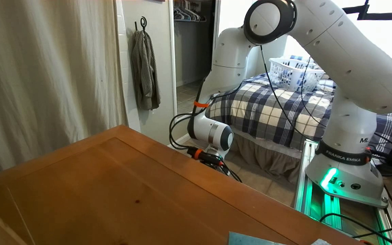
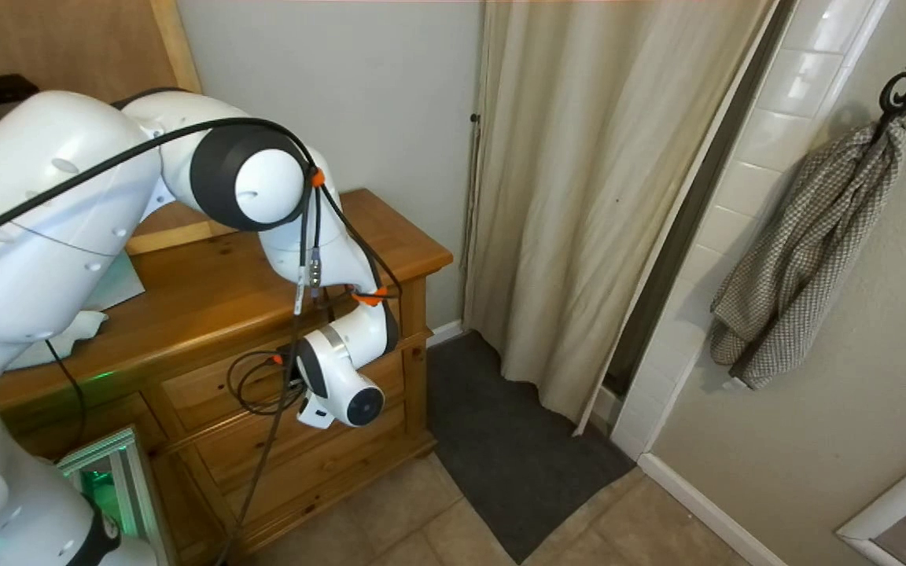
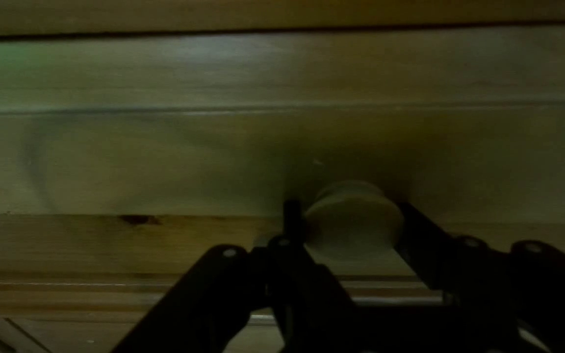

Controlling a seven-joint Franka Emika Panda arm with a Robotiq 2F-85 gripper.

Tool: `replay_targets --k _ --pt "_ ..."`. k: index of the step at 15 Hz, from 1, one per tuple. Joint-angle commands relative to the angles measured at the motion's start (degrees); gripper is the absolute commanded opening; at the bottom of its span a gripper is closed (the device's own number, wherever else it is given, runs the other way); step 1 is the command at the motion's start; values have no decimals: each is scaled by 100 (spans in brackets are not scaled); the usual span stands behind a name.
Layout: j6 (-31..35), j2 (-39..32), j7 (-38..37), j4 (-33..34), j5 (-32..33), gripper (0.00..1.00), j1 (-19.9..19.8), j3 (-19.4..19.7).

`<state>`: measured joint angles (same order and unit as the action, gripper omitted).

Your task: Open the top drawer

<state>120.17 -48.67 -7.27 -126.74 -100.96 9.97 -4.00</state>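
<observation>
The top drawer (image 2: 213,385) is a honey-brown wooden front under the dresser top in an exterior view. In the wrist view its dim front (image 3: 165,162) fills most of the picture, with a thin dark line above it. It looks closed. A round wooden knob (image 3: 353,235) sticks out from it. My gripper (image 3: 351,218) has one dark finger on each side of the knob, both seeming to touch it. The fingers are hidden in both exterior views, behind the wrist and the dresser edge. The wrist view is dark and blurred.
The dresser top (image 1: 114,190) overhangs the drawer. Lower drawers (image 2: 256,448) lie below it. Black cables (image 2: 264,409) loop beside the wrist. The robot's metal stand (image 2: 138,495) is close to the dresser. A curtain (image 2: 579,196) and a grey mat (image 2: 508,448) are beyond the dresser's end.
</observation>
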Motion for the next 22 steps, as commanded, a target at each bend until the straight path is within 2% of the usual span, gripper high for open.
replay_targets --k 1,9,17,20,22 --pt "-86 11 40 -83 -15 25 -32 34" --pt "-434 81 674 -791 -144 25 -402 308" --pt "-871 88 1194 -1447 -335 25 -809 870" --pt "-865 120 1303 -1640 -345 25 -832 1077" --pt "-638 70 1412 -1848 -211 25 -840 1321"
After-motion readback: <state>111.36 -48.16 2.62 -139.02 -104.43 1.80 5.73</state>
